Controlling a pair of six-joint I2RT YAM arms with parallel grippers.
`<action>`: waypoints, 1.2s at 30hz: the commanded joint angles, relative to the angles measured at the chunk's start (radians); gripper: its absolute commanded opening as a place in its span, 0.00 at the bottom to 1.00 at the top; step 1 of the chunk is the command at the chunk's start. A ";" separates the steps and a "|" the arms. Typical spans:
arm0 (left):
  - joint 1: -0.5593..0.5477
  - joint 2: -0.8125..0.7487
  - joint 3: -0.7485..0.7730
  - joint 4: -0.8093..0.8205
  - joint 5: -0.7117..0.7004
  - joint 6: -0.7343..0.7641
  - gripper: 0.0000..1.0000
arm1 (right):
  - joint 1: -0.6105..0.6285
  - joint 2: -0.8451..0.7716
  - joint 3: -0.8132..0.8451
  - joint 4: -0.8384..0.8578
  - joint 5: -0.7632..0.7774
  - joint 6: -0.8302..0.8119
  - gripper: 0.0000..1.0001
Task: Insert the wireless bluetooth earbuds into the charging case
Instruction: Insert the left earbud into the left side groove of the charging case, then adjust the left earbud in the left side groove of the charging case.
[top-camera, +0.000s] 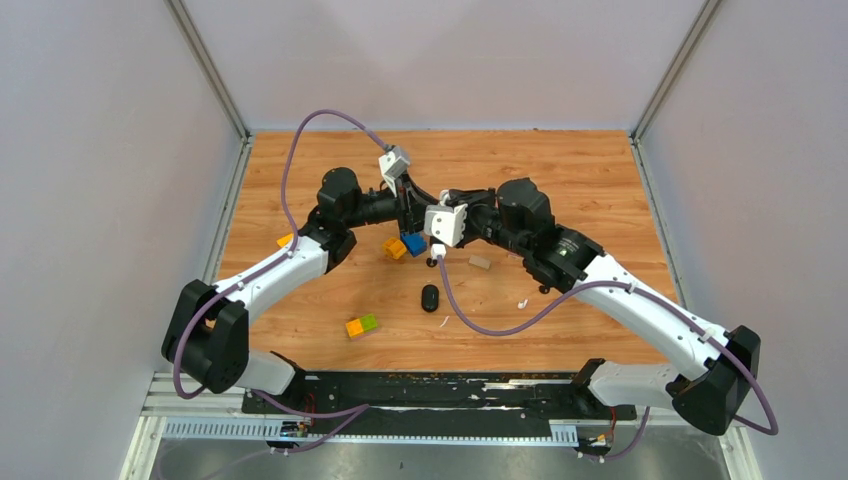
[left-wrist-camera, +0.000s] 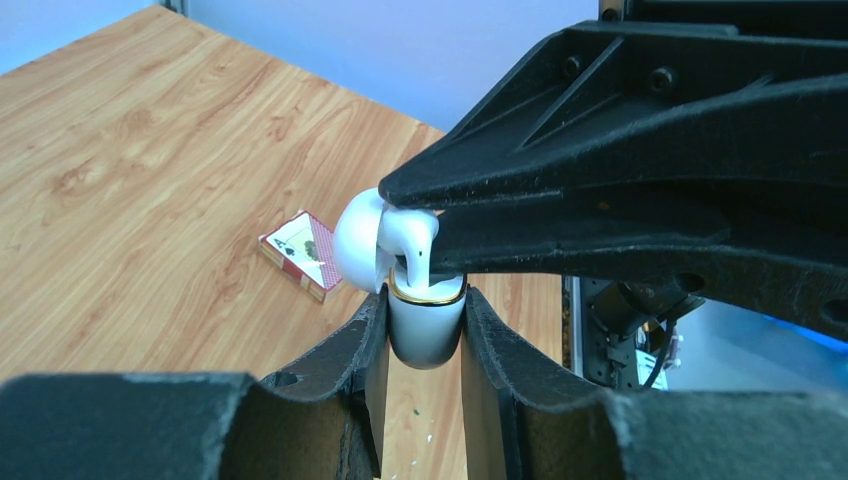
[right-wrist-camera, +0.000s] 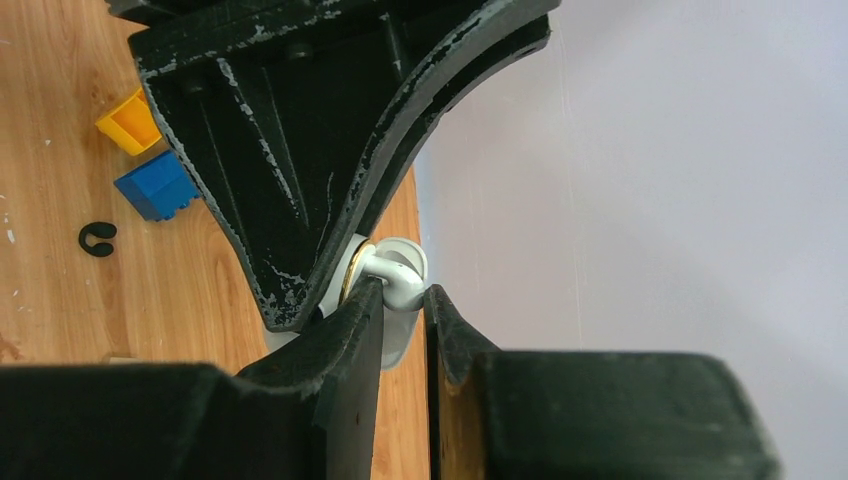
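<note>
Left gripper (left-wrist-camera: 425, 300) clenched on the upright white charging case (left-wrist-camera: 425, 345), lid open, above the table (left-wrist-camera: 150, 150); right gripper (right-wrist-camera: 403, 293) pinching a white earbud (right-wrist-camera: 398, 268), stem at the case's gold-rimmed mouth.

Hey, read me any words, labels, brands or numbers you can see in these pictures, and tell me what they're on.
No text is readable in any view.
On the card pack: a printed face with a dark spade-like mark, too small and blurred to read.
On the charging case and the white earbud: no marking shows.
On the blue block: no lettering shows.
</note>
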 joint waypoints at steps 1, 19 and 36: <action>0.004 -0.010 0.043 0.078 -0.002 -0.014 0.00 | 0.014 -0.029 -0.020 0.021 -0.012 -0.015 0.08; 0.046 0.001 -0.032 0.274 0.071 -0.059 0.00 | -0.077 -0.011 0.319 -0.514 -0.195 0.141 0.50; 0.055 -0.057 -0.150 0.448 0.182 0.026 0.00 | -0.102 0.266 0.804 -0.937 -0.485 0.377 0.16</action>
